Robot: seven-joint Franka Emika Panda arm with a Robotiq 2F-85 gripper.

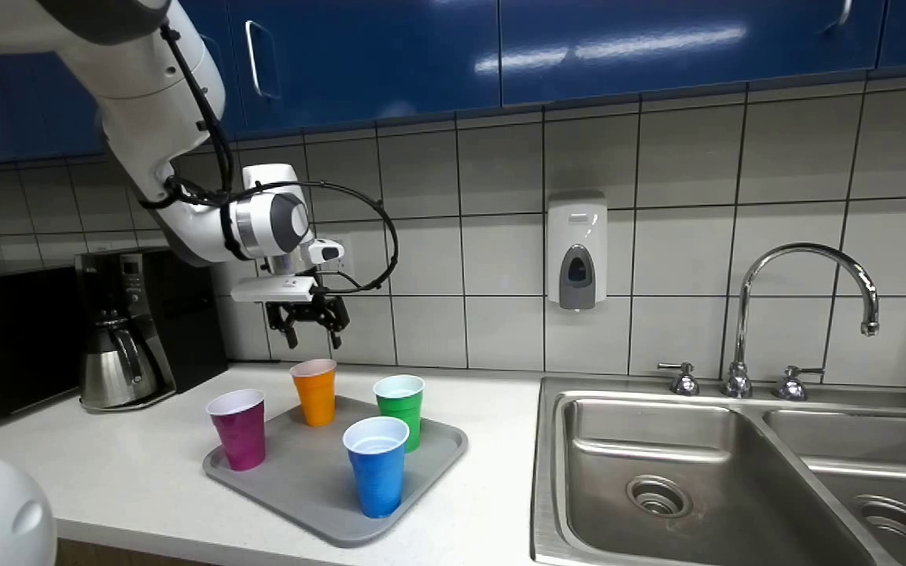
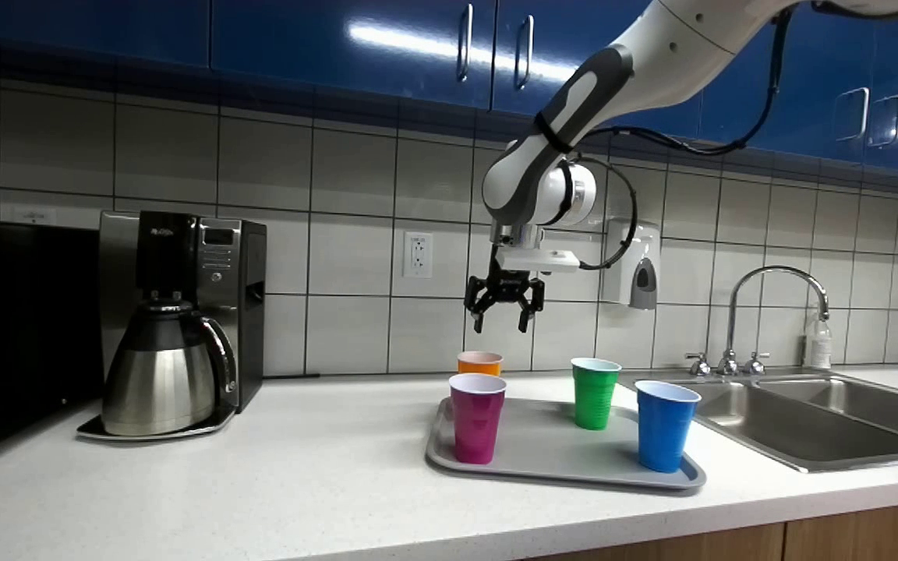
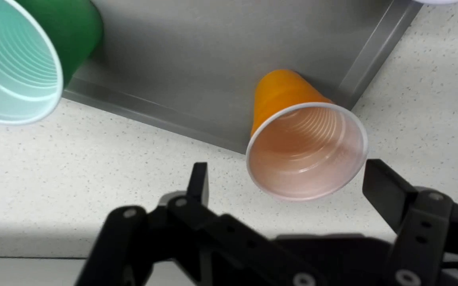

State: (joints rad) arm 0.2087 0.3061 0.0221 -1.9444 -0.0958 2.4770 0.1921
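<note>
In both exterior views my gripper hangs pointing down over the orange cup, with air between its fingertips and the rim. Its jaws stand wide apart and hold nothing. From the wrist, the orange cup appears upright near a tray corner, its mouth lying between and slightly beyond the fingers. The grey tray also carries a green cup, a blue cup and a magenta cup. In an exterior view the magenta cup hides the orange cup's lower part.
A coffee maker with a steel carafe stands on the counter beside a black appliance. A double sink with a tall faucet lies past the tray. Tiled wall and blue cabinets rise behind; a soap dispenser hangs there.
</note>
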